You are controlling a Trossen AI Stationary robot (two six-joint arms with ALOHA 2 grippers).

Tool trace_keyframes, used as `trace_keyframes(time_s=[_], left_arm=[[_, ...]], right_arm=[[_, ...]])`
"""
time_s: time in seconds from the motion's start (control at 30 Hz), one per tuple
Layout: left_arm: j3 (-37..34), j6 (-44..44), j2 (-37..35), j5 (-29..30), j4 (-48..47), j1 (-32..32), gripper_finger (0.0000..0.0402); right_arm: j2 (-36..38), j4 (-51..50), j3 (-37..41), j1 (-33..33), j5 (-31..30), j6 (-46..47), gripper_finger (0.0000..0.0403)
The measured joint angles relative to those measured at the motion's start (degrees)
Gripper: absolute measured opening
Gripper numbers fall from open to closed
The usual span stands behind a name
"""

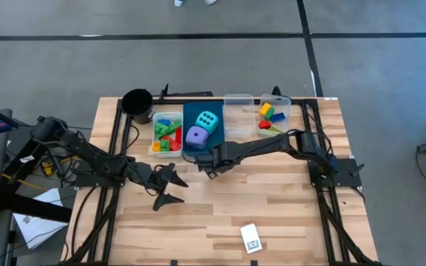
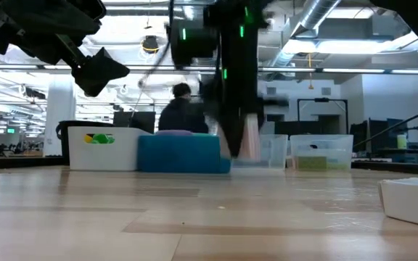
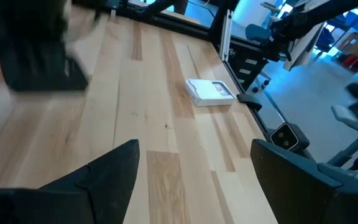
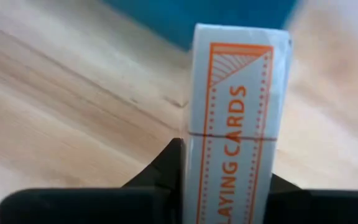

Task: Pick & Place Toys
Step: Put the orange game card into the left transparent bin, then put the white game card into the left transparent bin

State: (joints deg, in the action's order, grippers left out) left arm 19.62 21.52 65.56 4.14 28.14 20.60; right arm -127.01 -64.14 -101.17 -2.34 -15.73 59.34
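Observation:
My right gripper point(image 1: 211, 161) hovers just in front of the blue bin point(image 1: 202, 129) and is shut on a white card box with orange print "PLAYING CARDS" point(image 4: 235, 124). The box also shows in the low view point(image 2: 249, 141). A cyan die point(image 1: 208, 120) and a purple die point(image 1: 196, 136) lie in the blue bin. Coloured bricks lie in the white bin point(image 1: 167, 133) and in the far right clear bin point(image 1: 274, 114). A second white card box point(image 1: 251, 238) lies flat near the table's near edge. My left gripper point(image 1: 167, 186) is open and empty above the table's left middle. My right gripper pinches the card box between its two fingers point(image 4: 166, 168), which press on the two opposite faces either side of the printed narrow side point(image 4: 229, 180). The fingers point down from above and lie along the box. The box hangs upright below them, clear of the table.
A black round cup point(image 1: 137, 103) stands at the far left of the bin row. An empty-looking clear bin point(image 1: 239, 114) stands between the blue bin and the brick bin. Bare wood lies across the table's middle and near part. A person shows beyond the table point(image 2: 183, 109).

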Motion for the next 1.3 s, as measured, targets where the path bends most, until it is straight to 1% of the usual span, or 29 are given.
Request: trace_keyframes(time_s=[0.17,0.27,0.37,0.43,0.47,0.53,0.63,0.77,0.9,0.97,1.03,1.1,1.2,1.3], left_arm=[[0.00,0.18,-0.32,0.00,-0.17,0.00,0.0301],[0.00,0.28,-0.32,0.02,-0.14,0.00,0.0301],[0.00,0.43,-0.32,0.02,-0.13,0.00,0.0301],[-0.04,1.19,-0.32,0.03,-0.20,0.00,0.0301],[-0.14,1.40,-0.32,0.02,-0.13,0.00,0.0301],[-0.17,1.46,-0.32,0.04,-0.23,0.00,0.0301],[-0.17,1.47,-0.32,0.04,-0.18,0.00,0.0301],[-0.17,1.46,-0.30,0.05,-0.17,0.00,0.0301],[-0.20,1.57,-0.30,0.07,-0.24,0.00,0.0301],[-0.20,2.88,-0.30,0.07,-0.24,0.01,0.0301],[-0.20,4.37,-0.30,0.07,-0.24,0.00,0.0301],[-0.20,5.31,-0.30,0.07,-0.26,0.03,0.0301],[-0.20,6.01,-0.30,0.11,-0.28,0.72,0.0301],[-0.20,6.01,-0.30,0.09,-0.28,2.04,0.0301]], right_arm=[[0.42,-18.65,-12.57,-2.06,-9.37,1.39,0.0064],[0.56,-26.69,-19.17,-3.07,-15.35,3.12,0.0064],[2.21,-25.03,-21.67,-3.39,-18.55,0.32,0.0064],[3.44,-25.26,-22.79,-3.24,-22.52,0.23,0.0064],[4.02,-25.49,-23.00,-2.80,-24.42,0.33,0.0064],[4.82,-26.00,-22.38,-1.45,-26.06,-0.73,0.0064],[5.55,-25.15,-22.35,2.09,-26.59,-3.11,0.0064],[5.57,-25.54,-22.34,8.97,-26.48,-7.78,0.0064],[4.88,-21.39,-22.41,15.30,-25.42,-13.82,0.0069],[4.67,-20.09,-22.29,17.95,-24.23,-16.14,0.0092],[4.82,-18.45,-22.33,20.09,-23.07,-18.02,0.0126],[4.89,-17.08,-22.38,21.91,-20.33,-19.19,0.0164],[4.82,-16.82,-22.35,23.26,-16.91,-19.48,0.0220],[4.84,-16.94,-22.36,23.21,-15.85,-20.79,0.0271]])
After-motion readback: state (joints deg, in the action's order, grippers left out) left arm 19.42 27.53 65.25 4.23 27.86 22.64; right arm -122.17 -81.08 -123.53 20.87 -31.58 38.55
